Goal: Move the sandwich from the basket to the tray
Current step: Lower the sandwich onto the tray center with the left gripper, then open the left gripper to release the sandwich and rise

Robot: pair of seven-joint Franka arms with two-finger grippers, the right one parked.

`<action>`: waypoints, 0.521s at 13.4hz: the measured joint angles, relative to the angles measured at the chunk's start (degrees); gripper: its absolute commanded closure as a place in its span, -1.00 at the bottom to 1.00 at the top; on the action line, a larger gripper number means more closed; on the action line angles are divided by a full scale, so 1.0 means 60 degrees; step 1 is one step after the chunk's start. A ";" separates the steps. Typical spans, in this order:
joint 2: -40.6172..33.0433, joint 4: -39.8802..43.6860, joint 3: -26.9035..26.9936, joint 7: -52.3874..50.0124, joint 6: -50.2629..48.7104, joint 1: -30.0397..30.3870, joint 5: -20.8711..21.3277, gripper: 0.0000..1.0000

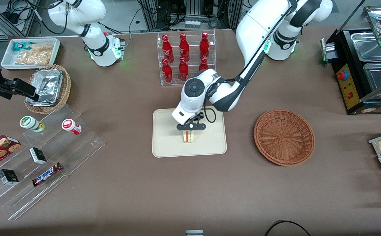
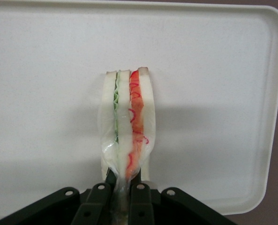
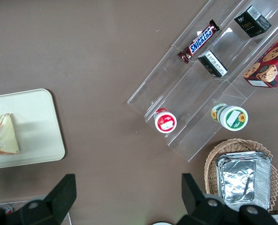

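Gripper (image 1: 190, 130) over tray (image 1: 167, 144), fingers (image 2: 139, 193) pinched tight on sandwich (image 1: 189, 136), which stands on the tray. Wrist view shows green and red filling layers plus clear wrap; front view shows basket (image 1: 284, 136) well apart, toward working arm's end.

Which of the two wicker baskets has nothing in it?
The reddish-brown basket, toward the working arm's end; the lighter tan basket holds foil containers. The gripper, over the tray, grips the sandwich.
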 measured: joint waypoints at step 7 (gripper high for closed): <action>-0.0329 0.0178 0.0000 -0.0412 0.0013 0.0014 -0.0004 -0.99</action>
